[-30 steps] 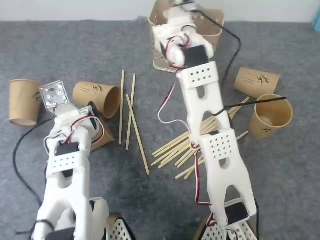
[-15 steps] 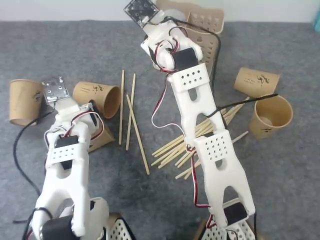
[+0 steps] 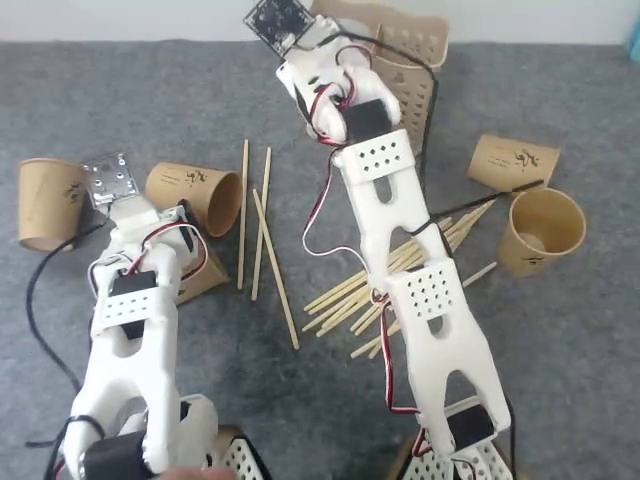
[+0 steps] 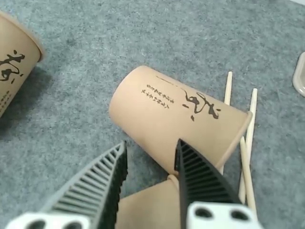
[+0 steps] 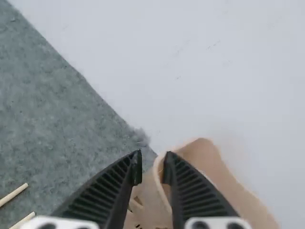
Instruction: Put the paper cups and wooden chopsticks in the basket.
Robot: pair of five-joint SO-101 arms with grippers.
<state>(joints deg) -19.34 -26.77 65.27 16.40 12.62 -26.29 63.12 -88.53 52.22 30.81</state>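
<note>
Right arm (image 3: 385, 200) swung off basket (image 3: 422, 85), half-hiding it | right tool (image 5: 151, 160) barely parted | left tool (image 4: 151, 147) spread over cup (image 4: 176, 114)

The worktop (image 3: 120, 90) had a grey, felt-like cover, slightly mottled and fuzzy in its nap. Along the far side the grey ended in a straight line against a plain, pale whitish surface (image 3: 150, 20); wall or bare board, it could not be told. In the right wrist view that grey edge (image 5: 136, 133) looked frayed. Light was soft and even, with only faint shadows
</note>
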